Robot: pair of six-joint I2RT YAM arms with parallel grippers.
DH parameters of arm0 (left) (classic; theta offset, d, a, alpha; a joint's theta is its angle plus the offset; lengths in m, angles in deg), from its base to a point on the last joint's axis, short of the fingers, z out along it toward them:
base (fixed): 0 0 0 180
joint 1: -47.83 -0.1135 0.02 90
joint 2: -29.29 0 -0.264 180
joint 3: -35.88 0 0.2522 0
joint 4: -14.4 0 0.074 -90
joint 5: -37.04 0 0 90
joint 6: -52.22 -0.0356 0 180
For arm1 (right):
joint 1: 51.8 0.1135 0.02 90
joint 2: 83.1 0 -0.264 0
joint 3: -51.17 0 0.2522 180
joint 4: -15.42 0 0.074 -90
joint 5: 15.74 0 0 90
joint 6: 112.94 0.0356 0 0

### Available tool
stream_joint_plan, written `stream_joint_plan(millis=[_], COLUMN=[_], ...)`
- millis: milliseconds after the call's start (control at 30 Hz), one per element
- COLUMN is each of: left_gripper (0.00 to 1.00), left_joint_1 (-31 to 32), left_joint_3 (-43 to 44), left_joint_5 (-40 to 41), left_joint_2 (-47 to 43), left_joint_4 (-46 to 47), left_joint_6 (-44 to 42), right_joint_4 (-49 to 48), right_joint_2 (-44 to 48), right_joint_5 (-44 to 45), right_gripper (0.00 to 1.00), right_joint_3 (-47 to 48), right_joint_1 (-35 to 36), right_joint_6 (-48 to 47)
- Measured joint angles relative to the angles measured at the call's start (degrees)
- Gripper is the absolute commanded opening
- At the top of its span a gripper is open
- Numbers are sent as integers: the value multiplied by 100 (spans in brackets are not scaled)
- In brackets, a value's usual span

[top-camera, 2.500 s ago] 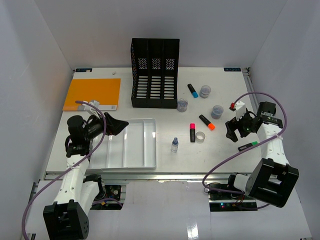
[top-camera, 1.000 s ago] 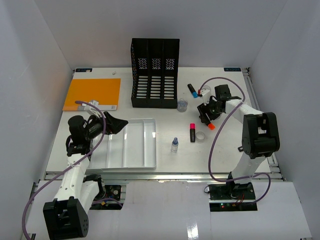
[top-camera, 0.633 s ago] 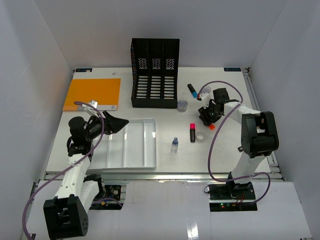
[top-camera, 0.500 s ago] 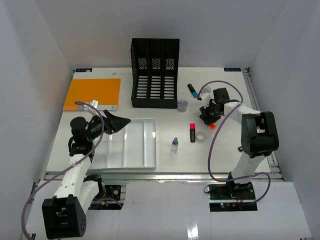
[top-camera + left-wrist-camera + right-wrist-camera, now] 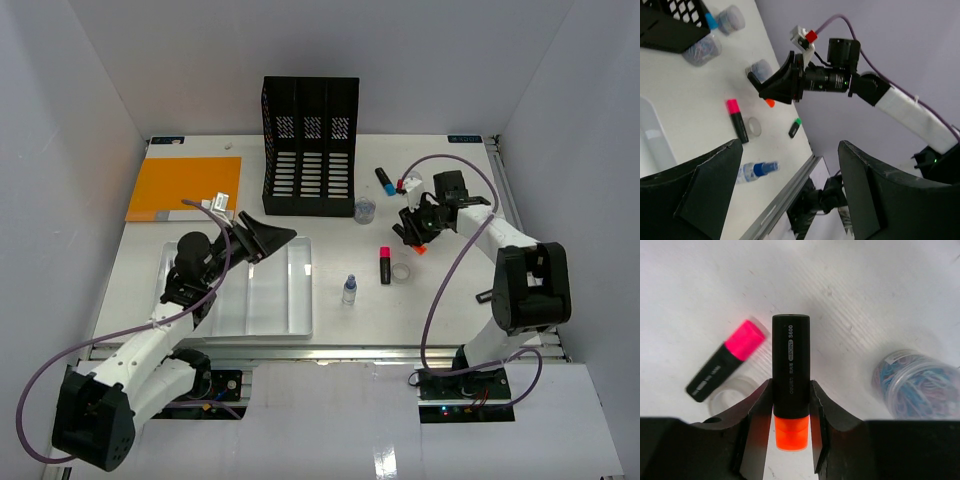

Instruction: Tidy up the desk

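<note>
On the white desk (image 5: 450,320), my right gripper (image 5: 414,229) (image 5: 790,410) is shut on the orange highlighter (image 5: 790,367), its black barrel clamped between both fingers and the orange cap (image 5: 421,249) towards the wrist. A pink highlighter (image 5: 385,264) (image 5: 725,360) and a clear tape ring (image 5: 401,272) lie just beside it. A jar of coloured clips (image 5: 917,385) stands on the other side. My left gripper (image 5: 265,235) (image 5: 790,150) hangs open with nothing in it, above the far end of the white tray (image 5: 265,300).
A black file rack (image 5: 310,145) stands at the back, with an orange notebook (image 5: 185,187) to its left. A small spray bottle (image 5: 349,290), a blue highlighter (image 5: 384,181), another jar (image 5: 365,209) and a small green-capped item (image 5: 795,127) lie loose on the desk.
My right arm came in from the right edge, closed on the orange highlighter and shifted slightly away from me. My left arm swung forward and right over the tray.
</note>
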Motion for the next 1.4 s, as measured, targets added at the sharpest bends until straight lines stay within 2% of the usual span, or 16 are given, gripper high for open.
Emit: stream_joint_plan(millis=[167,367,533,800,1133,1267,1333,1400], left_gripper=[86,81,80,71,65,57,50,39], left_joint_1=[431,1075,1504,1892,2059,2080,2098,2106], left_joint_3=[696,1727,2614,3499,3673,3774,3800,3804], left_joint_5=[746,1197,1401,1597,1712,1710,1706,1693], left_joint_2=[476,1889,2970,3926,4133,4247,4291,4320], left_joint_4=[298,794,916,957,933,887,849,836], left_joint_6=[136,183,76,-9,-16,-44,-59,-60], right_joint_4=[227,146,-1,-410,-629,-690,-718,-730], right_joint_2=[660,1060,1224,1778,1948,1961,1961,1967], right_joint_5=[-983,-2193,-2665,-2706,-2294,-2123,-2065,-2012], right_gripper=[11,11,10,10,10,10,11,11], right_joint_3=[420,995,1124,1128,1069,988,931,857], right_joint_1=[2,47,205,459,698,842,901,957], right_joint_6=[325,1074,1677,2336,2500,2448,2418,2391])
